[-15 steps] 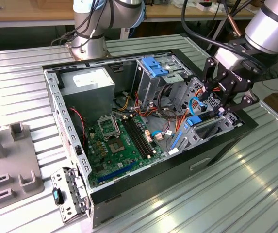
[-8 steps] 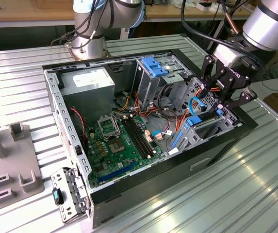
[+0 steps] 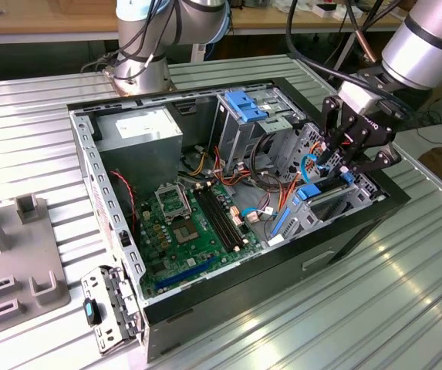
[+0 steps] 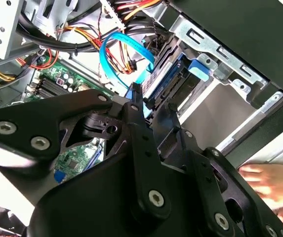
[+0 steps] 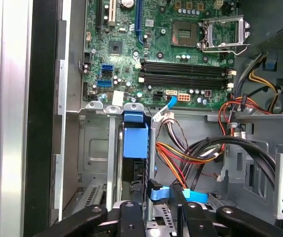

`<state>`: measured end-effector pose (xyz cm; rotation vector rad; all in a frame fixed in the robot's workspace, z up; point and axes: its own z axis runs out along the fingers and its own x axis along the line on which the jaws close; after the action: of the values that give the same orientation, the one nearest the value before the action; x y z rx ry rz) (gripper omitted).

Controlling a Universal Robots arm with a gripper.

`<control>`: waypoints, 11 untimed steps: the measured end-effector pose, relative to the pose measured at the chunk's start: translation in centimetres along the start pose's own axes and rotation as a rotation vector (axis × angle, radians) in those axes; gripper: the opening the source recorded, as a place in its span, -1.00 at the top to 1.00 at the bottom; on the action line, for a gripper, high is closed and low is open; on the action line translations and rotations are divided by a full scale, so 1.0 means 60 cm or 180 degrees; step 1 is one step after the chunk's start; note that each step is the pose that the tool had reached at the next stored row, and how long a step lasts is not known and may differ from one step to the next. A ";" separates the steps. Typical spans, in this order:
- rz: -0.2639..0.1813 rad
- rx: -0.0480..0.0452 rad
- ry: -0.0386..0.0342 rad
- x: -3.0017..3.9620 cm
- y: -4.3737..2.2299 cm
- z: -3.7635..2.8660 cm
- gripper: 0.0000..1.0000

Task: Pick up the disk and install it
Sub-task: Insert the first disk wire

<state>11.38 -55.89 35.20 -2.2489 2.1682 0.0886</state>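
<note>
Blue-railed, the disk (image 3: 317, 196) sits in the drive bay at the corner of the open case (image 3: 282, 270), on the exterior view's right. The black pincer (image 3: 342, 168) hangs right at the disk's upper end; whether it is spread or pinching the disk, I cannot tell. A green motherboard (image 3: 182, 231) lies bare inside the case, which stands on a slatted metal worktop (image 3: 375, 308). In the second wrist view a person's hand (image 4: 267, 180) shows beside the case.

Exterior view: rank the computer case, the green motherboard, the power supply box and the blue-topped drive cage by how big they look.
1. Computer case
2. Green motherboard
3. Power supply box and blue-topped drive cage: these look about alike, so I won't rank them.
</note>
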 end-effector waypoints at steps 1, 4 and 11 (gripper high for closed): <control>0.0000 0.0000 0.0000 0.000 0.000 0.000 0.29; 0.0000 0.0000 0.0001 0.000 0.000 0.005 0.29; 0.0000 0.0000 0.0000 0.000 0.000 0.007 0.45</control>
<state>11.38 -55.89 34.81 -2.2490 2.1681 0.0885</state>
